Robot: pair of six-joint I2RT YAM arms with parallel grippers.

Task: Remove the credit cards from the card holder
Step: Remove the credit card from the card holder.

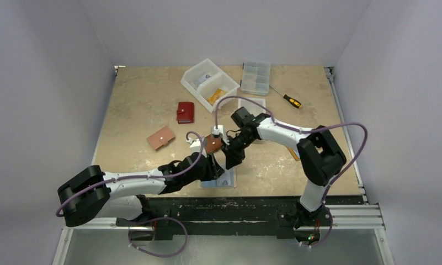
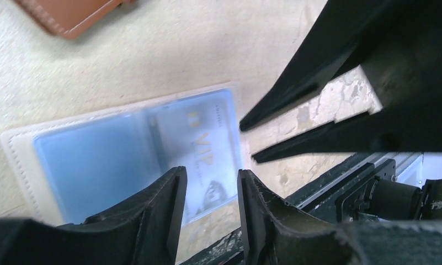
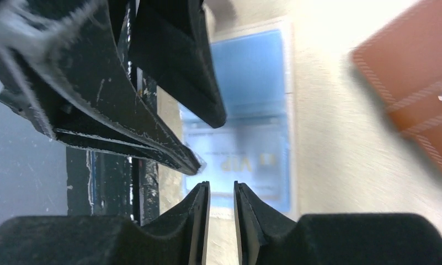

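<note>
My left gripper (image 2: 210, 175) hangs half open and empty, my right gripper (image 3: 222, 189) barely parted, also empty, both just above the clear card holder (image 2: 14, 149) near the table's (image 1: 136, 99) front edge, blue credit cards (image 2: 207, 141) seemingly inside, though blurred. Jaws this close could collide, or drag it along. Only the top view shows the red wallet (image 1: 185, 112) beyond.

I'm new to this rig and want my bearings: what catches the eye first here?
The left gripper and right gripper meet, both open, tips close together, over the table's near middle. Beneath them lies an open clear blue card holder with a VIP card in one half. A red wallet sits farther back.
</note>
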